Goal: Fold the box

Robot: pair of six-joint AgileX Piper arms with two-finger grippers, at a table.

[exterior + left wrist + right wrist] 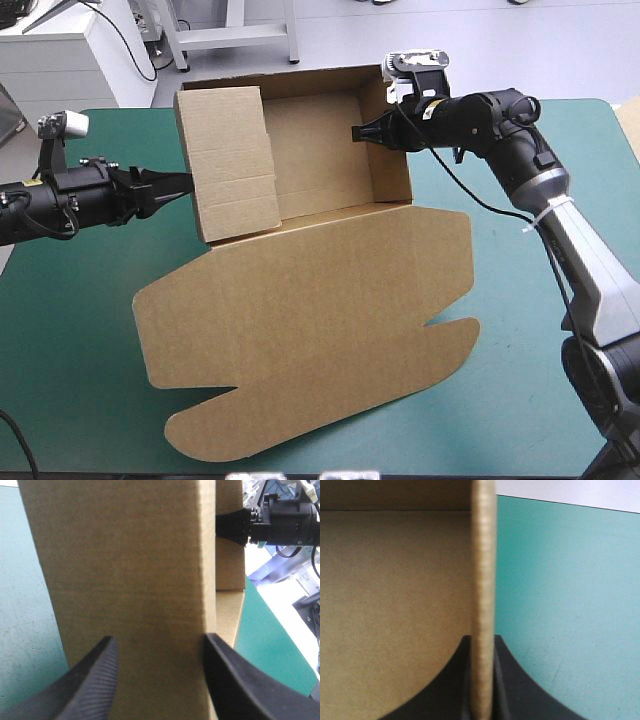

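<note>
Looking down on the box (320, 300), brown, set on the teal-green cover (70, 330) around the middle of the table. Stands as an open tray toward the far edge, with the far wall (310, 112) and the right wall (392, 175) up. Lies otherwise flat, with the lid (300, 350) spread from the tray toward the near edge. Carries at the tray's left end a tall left panel (230, 160), raised upright and creased across in bands.

Reaching in from the left with the left gripper (183, 187), tip at the outer face of the left panel, near that panel's left edge. Held wide, going by the left wrist view: black fingers (95, 680) well apart, brown board filling the space ahead of and between them. Cannot tell whether touching the board or just short of it.

Reaching in from the right with the right gripper (356, 132), over the tray and onto the top edge of the right wall. Pinched nearly closed on that wall in the right wrist view, the board's thin edge caught between the fingers (512, 680). Shows the tray's inside on one side of the wall and bare cover on the other. Appears too in the left wrist view, beyond the left panel, on the far side of the tray.
</note>
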